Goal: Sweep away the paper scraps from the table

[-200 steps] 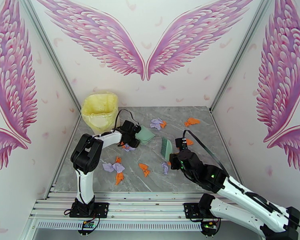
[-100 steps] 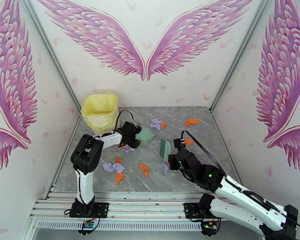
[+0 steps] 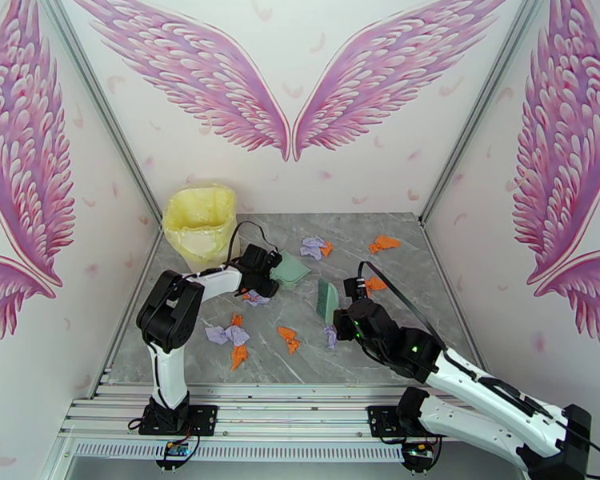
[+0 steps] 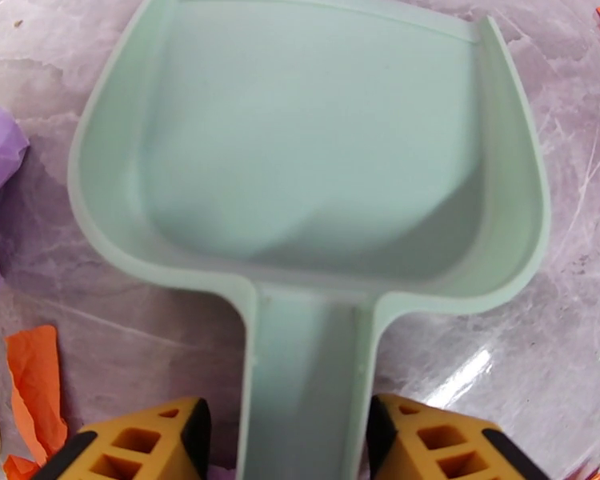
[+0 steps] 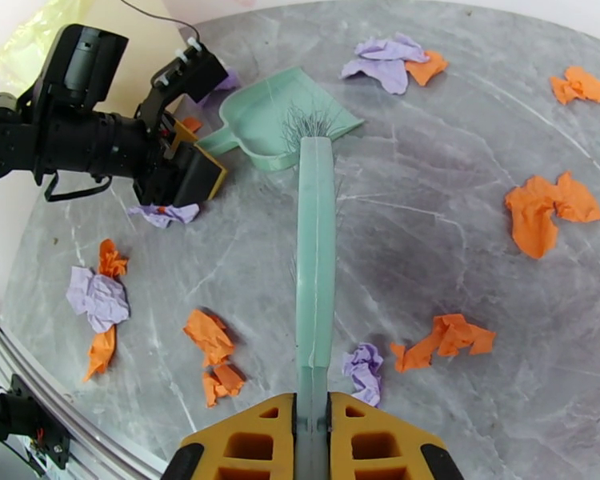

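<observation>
The handle of the mint-green dustpan [image 4: 300,154] is between the left gripper's open fingers, the matching hand brush [image 5: 314,258] is gripped by the right gripper [image 5: 312,438], and orange and lavender paper scraps [image 5: 208,334] are seen scattered over the grey marble table [image 5: 428,194] around both

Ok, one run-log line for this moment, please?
left fingers: open around handle of mint-green plastic dustpan | right fingers: shut on mint-green hand brush | dustpan: empty | crumpled orange and lavender paper scraps: scattered on grey marble-patterned table
</observation>
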Robot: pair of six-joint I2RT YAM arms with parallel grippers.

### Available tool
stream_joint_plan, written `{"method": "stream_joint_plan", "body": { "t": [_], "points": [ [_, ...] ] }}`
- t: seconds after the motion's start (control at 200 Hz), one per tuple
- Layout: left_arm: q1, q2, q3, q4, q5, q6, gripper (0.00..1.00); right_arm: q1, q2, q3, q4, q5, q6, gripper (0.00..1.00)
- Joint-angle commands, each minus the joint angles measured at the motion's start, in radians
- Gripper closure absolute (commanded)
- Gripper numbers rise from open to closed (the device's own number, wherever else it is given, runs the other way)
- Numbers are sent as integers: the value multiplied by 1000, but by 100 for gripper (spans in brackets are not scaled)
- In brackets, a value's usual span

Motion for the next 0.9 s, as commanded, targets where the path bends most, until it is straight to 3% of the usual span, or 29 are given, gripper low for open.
{"method": "stream_joint_plan", "body": {
  "t": [0.0, 0.3, 0.9],
  "points": [
    [-3, -44, -13, 16, 15, 2, 43, -8, 6, -6, 37, -11, 19, 100],
    [-5, -59, -22, 21, 17, 0, 49, -8, 11, -4, 41, -20, 22, 100],
    [-11, -72, -32, 16, 14, 1, 53, -9, 0, -12, 44, -38, 33, 100]
  ]
}}
